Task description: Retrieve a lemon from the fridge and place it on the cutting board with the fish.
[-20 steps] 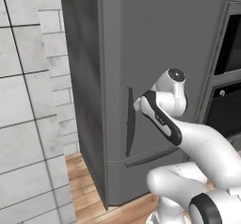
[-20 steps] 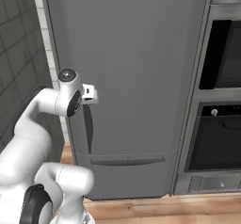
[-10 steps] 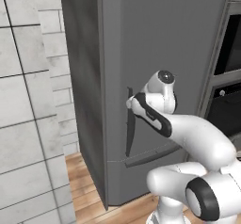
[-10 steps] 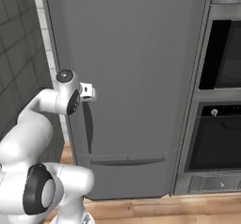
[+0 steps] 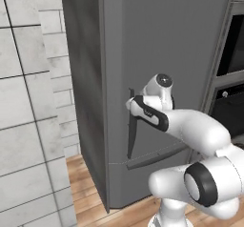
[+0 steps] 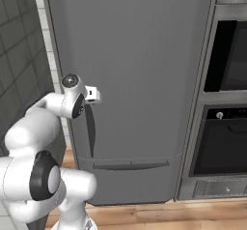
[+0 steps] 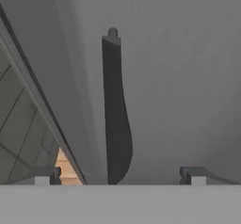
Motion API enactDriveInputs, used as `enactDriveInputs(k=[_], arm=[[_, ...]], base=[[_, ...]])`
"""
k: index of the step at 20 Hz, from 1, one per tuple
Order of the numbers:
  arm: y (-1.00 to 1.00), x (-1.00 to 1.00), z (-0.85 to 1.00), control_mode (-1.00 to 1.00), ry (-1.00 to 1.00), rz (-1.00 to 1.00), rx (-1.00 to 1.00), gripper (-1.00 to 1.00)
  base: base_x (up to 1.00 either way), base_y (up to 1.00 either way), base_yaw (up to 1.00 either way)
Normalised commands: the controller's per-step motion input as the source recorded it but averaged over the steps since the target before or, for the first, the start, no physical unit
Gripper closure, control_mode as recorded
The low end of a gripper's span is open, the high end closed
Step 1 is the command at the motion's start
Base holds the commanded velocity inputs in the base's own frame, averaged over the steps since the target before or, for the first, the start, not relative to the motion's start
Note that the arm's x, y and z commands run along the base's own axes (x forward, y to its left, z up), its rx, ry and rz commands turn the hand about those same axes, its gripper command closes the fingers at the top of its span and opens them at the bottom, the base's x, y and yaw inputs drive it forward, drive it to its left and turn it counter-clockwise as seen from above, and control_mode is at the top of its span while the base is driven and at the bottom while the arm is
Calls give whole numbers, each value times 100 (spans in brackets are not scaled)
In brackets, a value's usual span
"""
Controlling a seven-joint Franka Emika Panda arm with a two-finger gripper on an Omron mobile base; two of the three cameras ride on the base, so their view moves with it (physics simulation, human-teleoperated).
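Flanking fridge (image 6: 140, 69): tiled wall (image 5: 28, 102), oven (image 6: 224, 137).

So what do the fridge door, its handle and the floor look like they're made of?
Fridge door: plain matte grey, probably painted or brushed metal; flat and even, no glare. Handle: darker grey, smooth, metal or plastic, can't tell. Floor: light-brown wood planks, going by the seams between boards.

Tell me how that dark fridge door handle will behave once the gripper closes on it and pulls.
The handle looks like a rigid, thin vertical bar on the closed fridge, so it should not flex. Its smooth, tapering faces may let the open gripper slide along it. The tall door probably feels heavy and swings on its hinge rather than sliding.
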Motion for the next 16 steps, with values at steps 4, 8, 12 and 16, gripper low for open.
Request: enactDriveInputs(k=[4,8,12,16], arm=[[0,25,-17,-100,-4,0,0,-100],[1,29,-16,-100,0,4,1,-100],[12,30,-16,-100,0,1,0,-100],[26,18,-18,-100,0,0,0,-100]], base=[[0,0,0],[0,0,0],[0,0,0],[0,0,0]])
